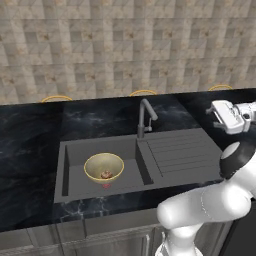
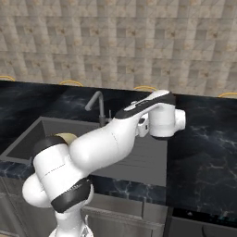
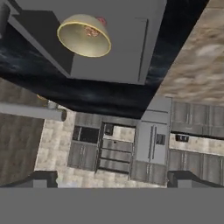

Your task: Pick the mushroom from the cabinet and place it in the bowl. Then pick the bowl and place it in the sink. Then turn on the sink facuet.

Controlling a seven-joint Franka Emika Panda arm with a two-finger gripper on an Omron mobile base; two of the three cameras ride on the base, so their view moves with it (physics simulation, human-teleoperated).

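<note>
The pale yellow bowl (image 1: 104, 165) stands upright in the dark grey sink (image 1: 75, 150), in the basin's middle. The reddish-brown mushroom (image 1: 106, 174) lies inside it. The grey faucet (image 1: 145, 117) rises behind the basin, its spout reaching toward the drainboard side. My gripper (image 1: 218, 116) hovers open and empty above the counter, to the right of the drainboard (image 1: 180, 152) and well apart from the bowl. The hand view shows the bowl (image 3: 83, 35) with the mushroom (image 3: 91, 31) in the basin (image 3: 127, 52), far beyond my open gripper (image 3: 111, 179). The cabinet is below the counter.
Black marble counter (image 1: 30, 135) surrounds the sink, with a tiled wall (image 1: 125, 50) behind. My arm's elbow (image 2: 102, 148) crosses in front of the sink (image 2: 32, 134) in the right base view, hiding most of the bowl (image 2: 69, 136). A grey bar (image 3: 30, 111) crosses the hand view's left side.
</note>
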